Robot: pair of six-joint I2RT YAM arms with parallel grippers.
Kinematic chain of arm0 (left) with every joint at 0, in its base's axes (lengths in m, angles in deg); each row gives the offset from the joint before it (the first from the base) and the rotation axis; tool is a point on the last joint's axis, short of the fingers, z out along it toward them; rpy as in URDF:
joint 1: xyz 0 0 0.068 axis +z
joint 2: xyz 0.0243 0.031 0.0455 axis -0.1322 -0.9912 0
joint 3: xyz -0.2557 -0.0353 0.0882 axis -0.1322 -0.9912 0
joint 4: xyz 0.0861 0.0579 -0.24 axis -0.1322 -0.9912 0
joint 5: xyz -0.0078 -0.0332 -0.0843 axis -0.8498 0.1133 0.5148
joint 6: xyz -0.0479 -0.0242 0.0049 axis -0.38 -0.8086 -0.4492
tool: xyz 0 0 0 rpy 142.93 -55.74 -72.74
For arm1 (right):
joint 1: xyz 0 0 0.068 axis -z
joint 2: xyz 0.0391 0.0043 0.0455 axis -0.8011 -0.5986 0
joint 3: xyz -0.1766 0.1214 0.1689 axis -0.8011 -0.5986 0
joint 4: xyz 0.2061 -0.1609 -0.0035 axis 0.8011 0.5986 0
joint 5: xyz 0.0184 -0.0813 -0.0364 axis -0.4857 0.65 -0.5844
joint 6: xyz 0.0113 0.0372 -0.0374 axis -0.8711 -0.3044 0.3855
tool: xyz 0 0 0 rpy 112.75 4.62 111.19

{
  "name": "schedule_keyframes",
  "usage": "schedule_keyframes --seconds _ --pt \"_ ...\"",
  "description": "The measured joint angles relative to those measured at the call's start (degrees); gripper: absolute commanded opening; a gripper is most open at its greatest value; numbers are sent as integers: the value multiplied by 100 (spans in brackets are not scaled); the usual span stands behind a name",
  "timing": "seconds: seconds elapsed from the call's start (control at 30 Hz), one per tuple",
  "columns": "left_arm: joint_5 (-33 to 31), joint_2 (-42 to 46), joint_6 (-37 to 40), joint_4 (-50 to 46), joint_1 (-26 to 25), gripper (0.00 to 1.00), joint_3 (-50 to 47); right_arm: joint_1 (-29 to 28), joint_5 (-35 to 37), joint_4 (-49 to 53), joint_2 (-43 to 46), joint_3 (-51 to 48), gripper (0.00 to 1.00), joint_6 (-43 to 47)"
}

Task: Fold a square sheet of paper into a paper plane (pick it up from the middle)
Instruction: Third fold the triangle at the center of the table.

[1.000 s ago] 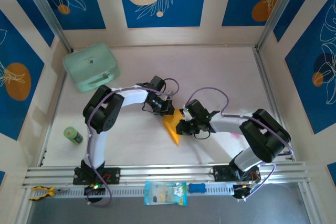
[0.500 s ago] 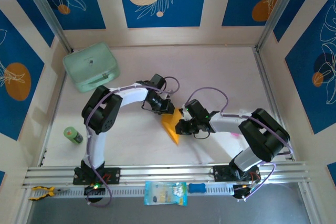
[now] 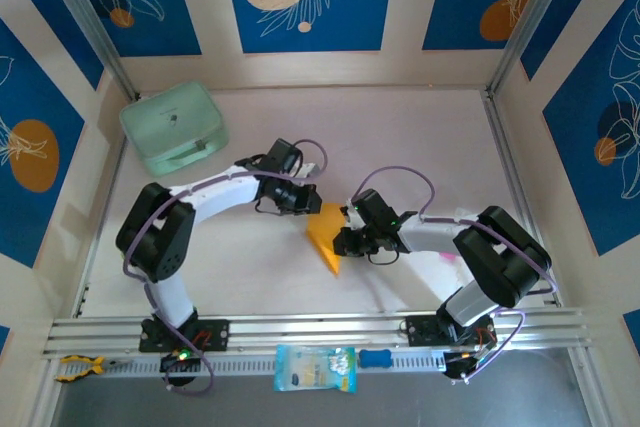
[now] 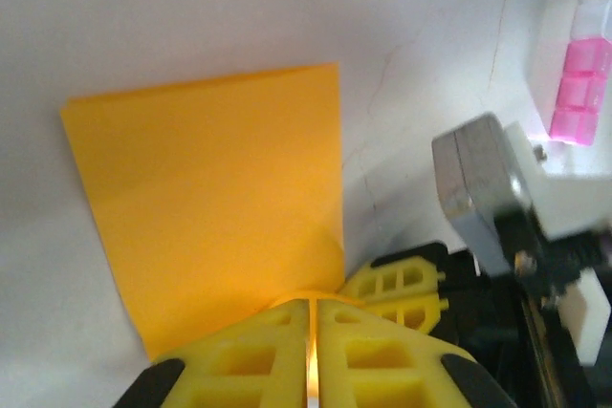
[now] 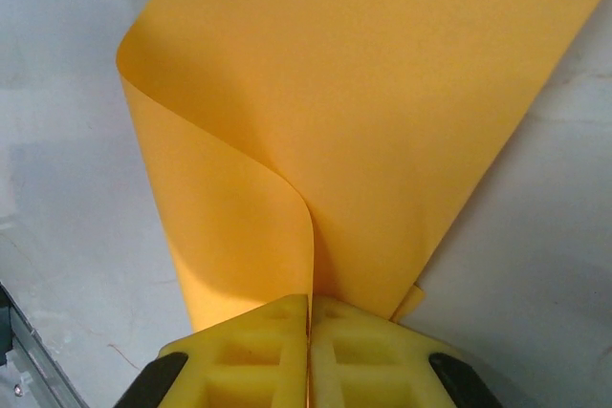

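Note:
The square sheet of paper [image 3: 324,237] lies mid-table, orange-yellow and folded into a pointed shape. My left gripper [image 3: 311,209] is at its far corner, and in the left wrist view [image 4: 313,317] the yellow fingers are shut with nothing between them, raised above the paper [image 4: 210,207]. My right gripper [image 3: 341,241] holds the paper's right side. In the right wrist view its fingers [image 5: 309,311] are shut on a curled-over fold of the paper [image 5: 382,112]. The right gripper's fingers [image 4: 402,291] also show close beside the left ones.
A mint-green case [image 3: 173,127] sits at the back left and a small green can [image 3: 138,257] at the left. A pale blue packet [image 3: 314,367] and a blue tool [image 3: 375,358] lie on the front rail. Pink blocks [image 4: 581,93] are beside the right arm.
The left arm's elbow has swung out to the left and its gripper has shifted slightly left, rising clear of the paper. The right gripper and the paper have stayed nearly in place.

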Motion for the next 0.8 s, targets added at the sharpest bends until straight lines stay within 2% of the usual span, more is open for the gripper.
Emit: schedule_keyframes --seconds 0.17,0.3,0.5,0.8 --pt "352 457 -599 774 0 1 -953 0 2 -24 0 -9 9 -50" --pt "608 625 -1095 1447 -2 1 -1541 0 2 -28 0 -11 9 -87" --pt "739 625 -1469 2017 -20 1 -1919 0 2 -33 0 -13 9 -109" --pt "848 546 -1633 2450 -109 1 -2004 4 0 -31 0 -15 8 -107"
